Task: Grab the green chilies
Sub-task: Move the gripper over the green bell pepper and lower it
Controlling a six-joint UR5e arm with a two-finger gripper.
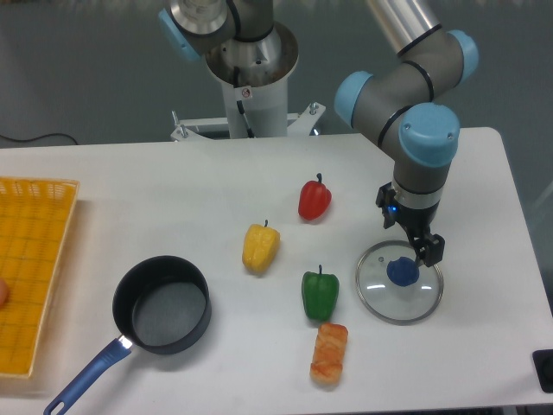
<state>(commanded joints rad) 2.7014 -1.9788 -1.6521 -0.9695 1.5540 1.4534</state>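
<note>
Left of the gripper [421, 247] and slightly nearer the camera, the green pepper stands stem-up; its finger spread I cannot tell.

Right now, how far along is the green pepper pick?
Nothing done yet: the green pepper sits untouched on the table, between the yellow pepper and the glass lid. In hand: nothing; the gripper hangs over the lid's blue knob, to the pepper's right, and I cannot tell how its jaws stand. Left: move over the pepper, descend, grasp, lift.
</note>
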